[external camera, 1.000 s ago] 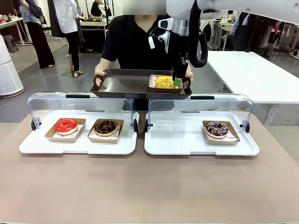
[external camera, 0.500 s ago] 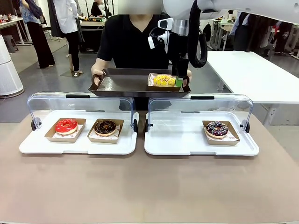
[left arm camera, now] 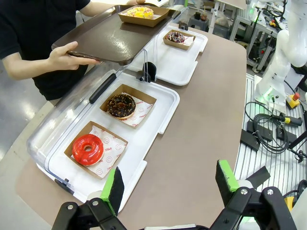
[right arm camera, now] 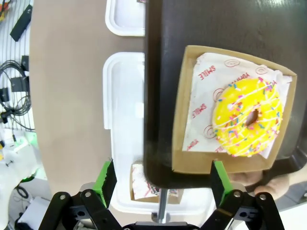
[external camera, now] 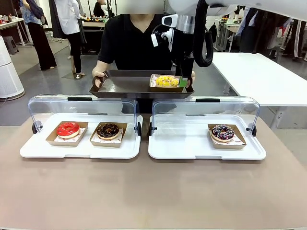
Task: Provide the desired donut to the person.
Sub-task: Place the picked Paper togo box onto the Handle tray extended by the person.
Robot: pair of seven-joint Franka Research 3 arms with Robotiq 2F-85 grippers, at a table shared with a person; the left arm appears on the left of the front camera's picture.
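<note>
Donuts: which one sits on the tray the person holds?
The yellow donut, alone on the brown tray. The red donut, chocolate donut and dark sprinkled donut lie in white cases.

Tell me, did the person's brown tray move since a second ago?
Yes. The tray has lifted a little and slid slightly toward the picture's left, judged against the clear lid of the display case below it.

**Far side crowded, near side open**

My right gripper, fingers spread, is hovering over the brown tray, which is blocking the way down. Raised clear lids are walling the far edge of both white trays. Bare tabletop is lying open beneath my left gripper.
</note>
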